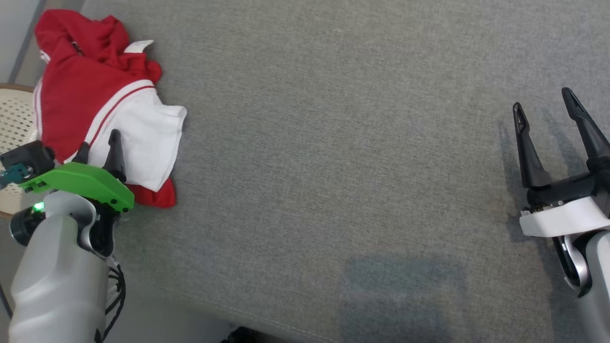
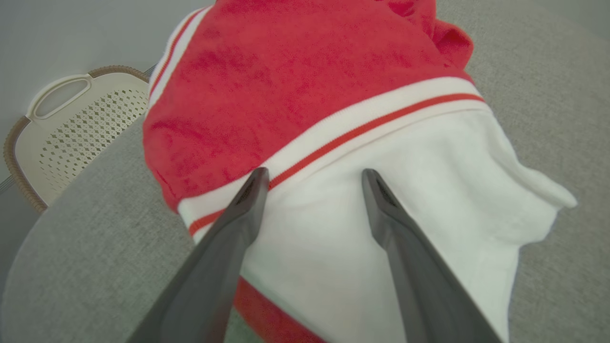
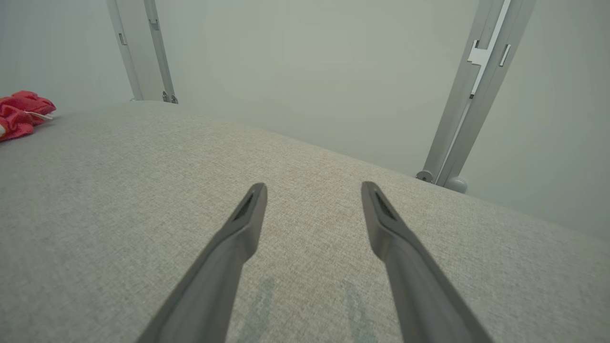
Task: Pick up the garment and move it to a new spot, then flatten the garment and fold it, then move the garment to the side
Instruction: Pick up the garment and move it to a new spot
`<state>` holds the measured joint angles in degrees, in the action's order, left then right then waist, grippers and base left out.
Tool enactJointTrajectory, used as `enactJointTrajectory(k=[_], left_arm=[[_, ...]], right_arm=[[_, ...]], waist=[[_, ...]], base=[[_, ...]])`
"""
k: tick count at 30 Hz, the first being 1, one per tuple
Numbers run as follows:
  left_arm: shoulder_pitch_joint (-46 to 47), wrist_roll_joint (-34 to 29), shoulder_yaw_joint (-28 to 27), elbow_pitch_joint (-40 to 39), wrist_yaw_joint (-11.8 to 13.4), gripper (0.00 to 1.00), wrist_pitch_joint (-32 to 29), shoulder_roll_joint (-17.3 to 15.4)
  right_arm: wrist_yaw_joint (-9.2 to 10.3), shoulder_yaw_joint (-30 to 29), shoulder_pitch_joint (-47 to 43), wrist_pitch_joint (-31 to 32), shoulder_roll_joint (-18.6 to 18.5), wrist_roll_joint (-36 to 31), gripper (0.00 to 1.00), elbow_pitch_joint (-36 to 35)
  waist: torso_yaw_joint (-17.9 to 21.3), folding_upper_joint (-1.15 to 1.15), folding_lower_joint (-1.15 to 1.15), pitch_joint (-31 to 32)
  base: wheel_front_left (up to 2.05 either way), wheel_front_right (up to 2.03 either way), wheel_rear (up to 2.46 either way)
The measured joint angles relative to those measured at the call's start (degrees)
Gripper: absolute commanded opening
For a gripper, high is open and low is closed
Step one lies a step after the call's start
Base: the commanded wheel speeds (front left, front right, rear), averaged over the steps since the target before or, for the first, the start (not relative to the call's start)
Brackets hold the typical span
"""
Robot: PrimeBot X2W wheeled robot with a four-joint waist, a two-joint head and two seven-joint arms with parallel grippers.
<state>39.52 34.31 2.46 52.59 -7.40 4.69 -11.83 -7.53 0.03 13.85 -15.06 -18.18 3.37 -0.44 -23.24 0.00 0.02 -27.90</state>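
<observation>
The garment (image 1: pixel 95 100), red with a white sleeve and striped trim, lies crumpled at the far left of the grey cloth surface (image 1: pixel 333 166). My left gripper (image 1: pixel 97 143) hangs just over its white sleeve (image 2: pixel 381 157), jaws open, fingers spread above the sleeve near the striped seam, nothing held. Whether the tips touch the cloth I cannot tell. My right gripper (image 1: pixel 545 107) stands open at the right edge, well apart from the garment, with nothing between its fingers (image 3: pixel 248 224). The garment's (image 3: pixel 21 114) far red edge shows at the left of the right wrist view.
A cream perforated basket (image 2: pixel 76 124) with a brown rim stands off the surface's left edge, beside the garment. Two metal posts (image 3: pixel 476 90) rise behind the surface's far side. The surface's near edge (image 1: pixel 267 319) runs along the bottom of the head view.
</observation>
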Motion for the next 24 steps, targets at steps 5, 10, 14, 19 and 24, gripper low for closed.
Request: enactJointTrajectory(k=[5,10,14,19,24], left_arm=[[2.92,0.67,-0.38,6.67,0.01,1.0,1.35,-1.52],[3.25,4.3,-0.24,7.67,0.35,0.0,2.24,-2.75],[0.8,7.08,2.4,4.32,0.6,0.0,1.82,-4.1],[-3.69,9.12,7.65,-2.7,0.27,0.0,2.47,-5.48],[-6.54,9.53,13.14,-14.46,0.02,0.0,2.08,-6.48]], right_arm=[[0.0,0.52,1.14,0.0,-0.11,0.1,1.0,-0.21],[0.0,0.56,1.09,-0.02,1.38,0.53,1.0,0.35],[0.0,1.0,0.17,-0.01,3.43,1.05,1.0,1.59],[0.0,1.31,-2.4,0.0,6.81,1.6,1.0,2.9],[0.0,1.02,-6.3,0.0,10.14,2.05,1.0,4.02]], waist=[[3.49,0.0,0.0,-4.05],[6.84,0.01,-0.02,-5.31],[8.17,0.0,-0.01,-3.69],[9.36,0.0,-0.01,0.37],[10.07,0.0,-0.01,6.27]], base=[[0.0,0.0,0.0],[0.0,0.0,0.0],[0.0,0.0,0.0],[0.0,0.0,0.0],[0.0,0.0,0.0]])
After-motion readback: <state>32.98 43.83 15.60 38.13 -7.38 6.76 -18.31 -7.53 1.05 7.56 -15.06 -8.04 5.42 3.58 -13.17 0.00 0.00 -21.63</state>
